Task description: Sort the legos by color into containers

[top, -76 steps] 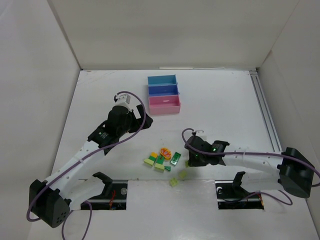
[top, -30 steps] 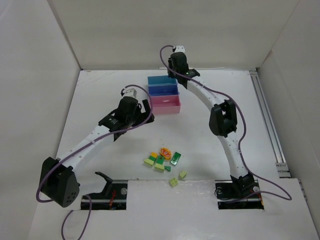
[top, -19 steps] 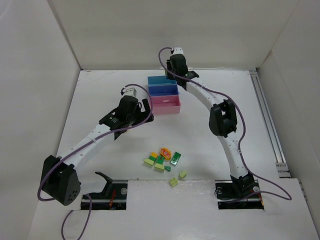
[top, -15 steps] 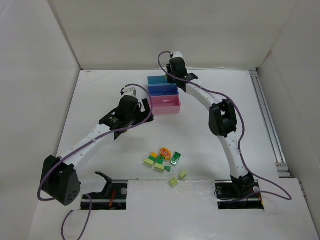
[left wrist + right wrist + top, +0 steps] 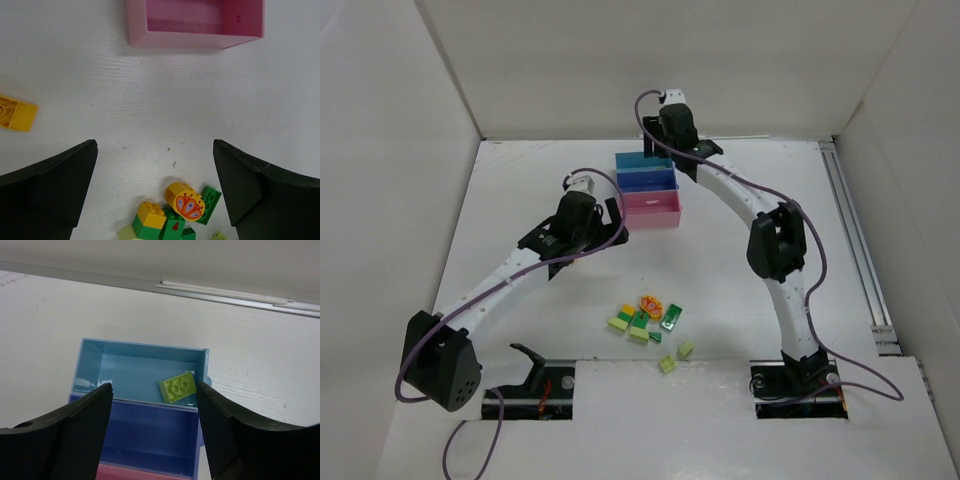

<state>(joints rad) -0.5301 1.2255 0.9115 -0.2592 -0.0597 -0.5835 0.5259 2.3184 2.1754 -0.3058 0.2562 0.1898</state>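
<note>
Gripper on right (image 5: pixel 154 392) stands open above light green brick (image 5: pixel 178 388) lying in teal tray (image 5: pixel 125 365).

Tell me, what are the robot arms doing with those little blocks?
They are sorting bricks into trays by color. The right gripper is open above the teal tray, and a light green brick lies inside it. The left gripper is open and empty, hovering between the pink tray and the pile of bricks that are not yet sorted.
</note>
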